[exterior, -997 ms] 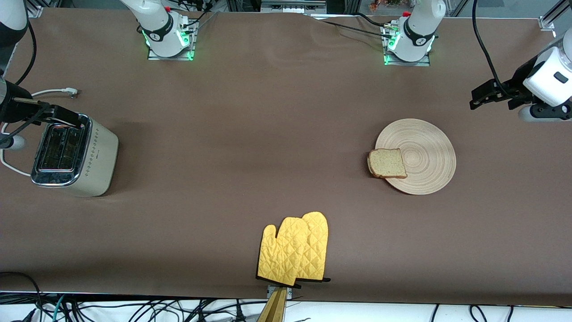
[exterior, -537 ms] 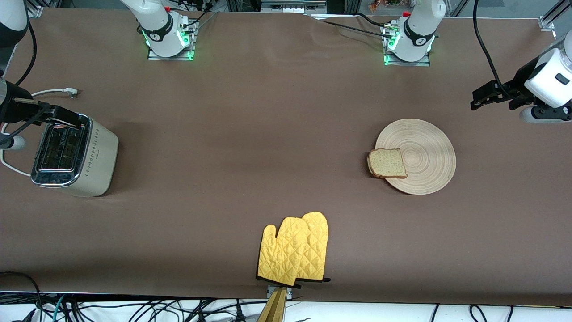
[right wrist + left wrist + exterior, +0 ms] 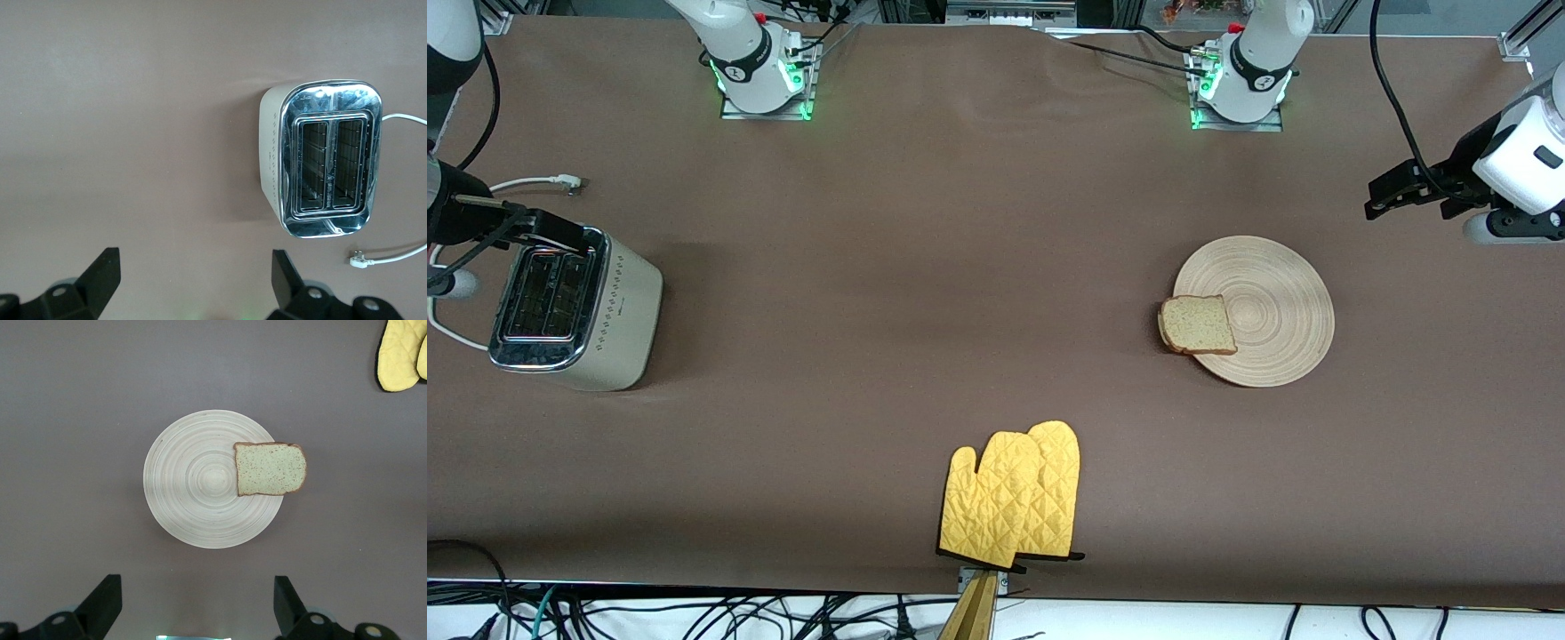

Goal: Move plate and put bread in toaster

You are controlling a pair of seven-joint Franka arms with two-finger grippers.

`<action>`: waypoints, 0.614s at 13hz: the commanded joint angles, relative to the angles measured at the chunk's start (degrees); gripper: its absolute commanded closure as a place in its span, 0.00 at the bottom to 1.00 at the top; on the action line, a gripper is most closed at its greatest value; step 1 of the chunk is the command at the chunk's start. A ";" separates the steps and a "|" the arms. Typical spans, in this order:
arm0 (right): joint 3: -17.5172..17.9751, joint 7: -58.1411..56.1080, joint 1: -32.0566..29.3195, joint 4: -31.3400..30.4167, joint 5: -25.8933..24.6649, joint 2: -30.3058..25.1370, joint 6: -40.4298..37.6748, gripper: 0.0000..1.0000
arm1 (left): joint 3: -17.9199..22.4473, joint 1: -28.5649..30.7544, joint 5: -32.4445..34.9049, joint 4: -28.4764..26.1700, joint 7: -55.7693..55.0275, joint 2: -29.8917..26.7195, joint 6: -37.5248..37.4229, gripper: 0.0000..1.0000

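The pale wooden plate (image 3: 1280, 307) lies toward the left arm's end of the table. The bread (image 3: 1198, 325) rests on its rim, on the side toward the right arm's end, partly overhanging it. My left gripper (image 3: 1383, 197) hangs open and empty in the air, off to the side of the plate. The left wrist view looks down on the plate (image 3: 193, 487) and bread (image 3: 270, 469) past the open gripper (image 3: 198, 597). The cream toaster (image 3: 574, 308) stands at the right arm's end, slots up. My right gripper (image 3: 580, 238) is open and empty over its top edge; in the right wrist view the gripper (image 3: 193, 273) and the toaster (image 3: 327, 157) both show.
Two yellow oven mitts (image 3: 1014, 493) lie overlapped at the table's edge nearest the front camera, midway along it. The toaster's white cord and plug (image 3: 560, 183) lie on the table farther from the camera than the toaster. Brown cloth covers the table.
The left arm's hand has stayed where it was. Plate, bread, toaster and the right arm have not moved.
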 commanded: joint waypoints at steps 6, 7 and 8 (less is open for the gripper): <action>0.09 -0.73 -0.11 0.21 0.93 -0.28 -0.07 0.00 | 0.49 0.13 1.52 2.90 -0.26 0.91 -0.76 0.00; 0.09 -0.73 -0.11 0.21 0.93 -0.28 -0.07 0.00 | 0.58 0.13 1.52 2.99 -0.26 0.99 -0.76 0.00; 0.09 -0.73 -0.11 0.21 0.93 -0.28 -0.07 0.00 | 0.67 0.13 1.52 2.99 -0.26 0.91 -0.76 0.00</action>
